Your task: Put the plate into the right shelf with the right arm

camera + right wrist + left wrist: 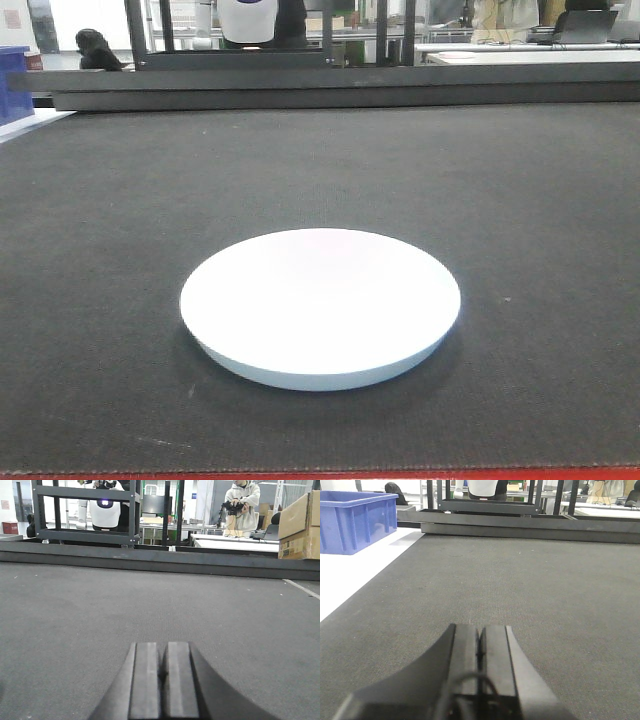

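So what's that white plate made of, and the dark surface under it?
The plate looks like glazed ceramic, possibly melamine: smooth, glossy white, with no visible grain. The surface looks like a dark grey fabric mat, matte, with a fine woven texture that shows in the close wrist views.

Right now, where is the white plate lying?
In the front-facing view the plate lies flat on the dark mat, roughly centred left to right, close to the table's red front edge. Neither wrist view shows it.
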